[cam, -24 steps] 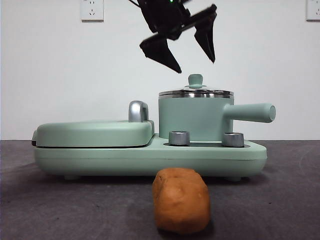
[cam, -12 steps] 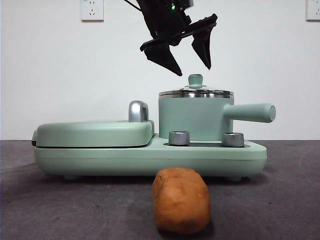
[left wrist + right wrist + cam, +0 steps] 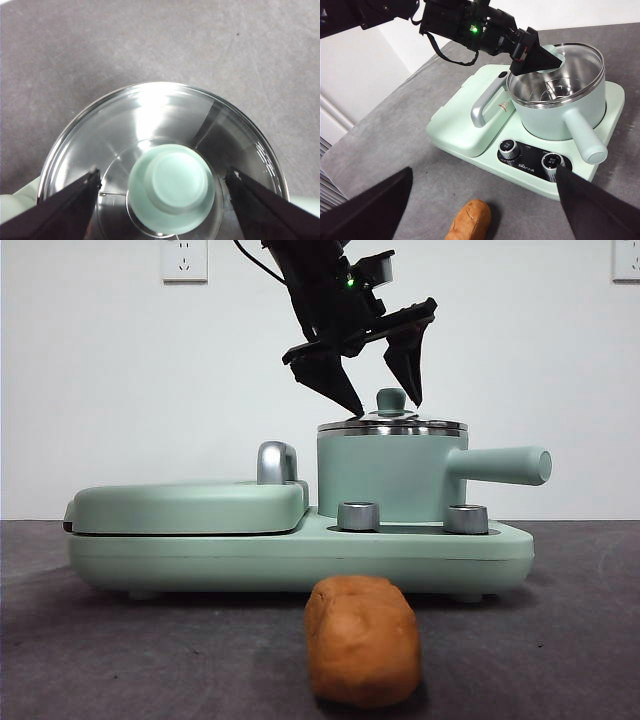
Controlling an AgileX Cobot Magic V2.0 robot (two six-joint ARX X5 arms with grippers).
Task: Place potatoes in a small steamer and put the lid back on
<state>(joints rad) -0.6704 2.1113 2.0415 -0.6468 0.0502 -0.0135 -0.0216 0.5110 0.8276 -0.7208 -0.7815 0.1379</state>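
Front view puts your left claw (image 3: 383, 406) right at the lid (image 3: 392, 425), spread wide, one jaw on each side of the knob (image 3: 391, 399), tips level with it and apart from it. Look through the left wrist view and you see the same: the mint-green knob (image 3: 172, 184) sits centred between the two black jaws, with a gap to each, and the glass lid (image 3: 150, 115) with its steel rim fills the space under the claw. The lid rests on the steamer (image 3: 385, 475), directly below the left claw; the steamer's straight handle (image 3: 500, 466) juts out sideways, away from the claw. The steamer stands on the mint-green cooker base (image 3: 300, 555), beside the closed grill plate (image 3: 190, 507) with its chrome handle (image 3: 277, 462). Your right claw (image 3: 480, 210) is well back from the steamer and above the table (image 3: 410, 150), jaws spread wide and holding nothing. The potato (image 3: 470, 220) lies on the table in front of the cooker, between and below the right claw's jaws in the right wrist view, and far below the left claw in the front view, where it sits near and large (image 3: 361, 640).
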